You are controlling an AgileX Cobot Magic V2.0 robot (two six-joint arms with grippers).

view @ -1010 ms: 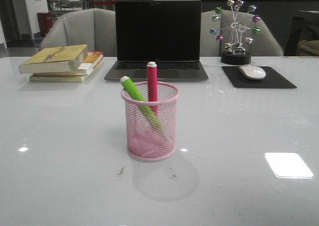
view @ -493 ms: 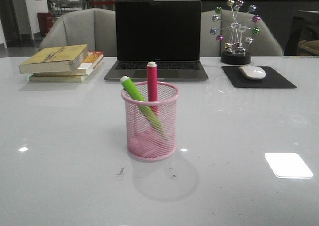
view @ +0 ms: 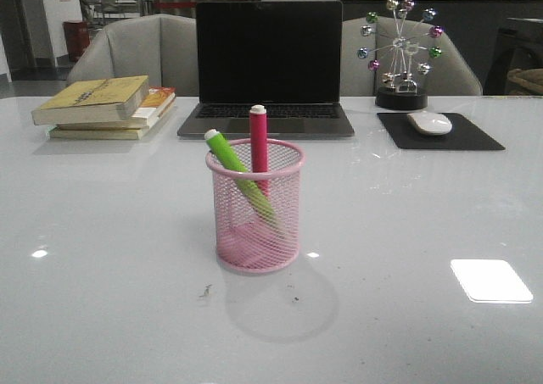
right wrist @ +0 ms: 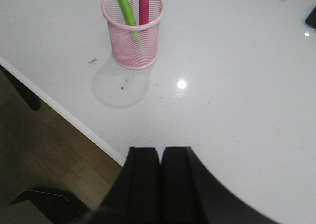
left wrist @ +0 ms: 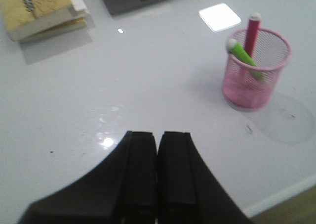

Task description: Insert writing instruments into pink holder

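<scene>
The pink holder (view: 255,206) stands upright near the middle of the white surface (view: 110,231). Both writing instruments are inside it. The green marker (view: 241,180) leans, with its pale top end resting at the left side of the rim. The pink marker (view: 259,147) stands almost straight at the back of the cup, and its pale top pokes up above the rim. The two markers cross just below the rim inside the mesh. Behind the holder sits an open laptop (view: 268,66) with a dark screen. To the left of the laptop lies a stack of books (view: 106,106). To the right there is a black mouse pad (view: 439,131) with a white mouse (view: 430,123) on it, and behind that a toy wheel with shiny balls (view: 400,49). The left pincer (left wrist: 158,177) is clenched, with its two black fingers pressed together and nothing between them. It is well apart from the holder. The right pincer (right wrist: 159,179) is also clenched and grasping nothing, and it hangs over the near edge of the surface, away from the holder.
</scene>
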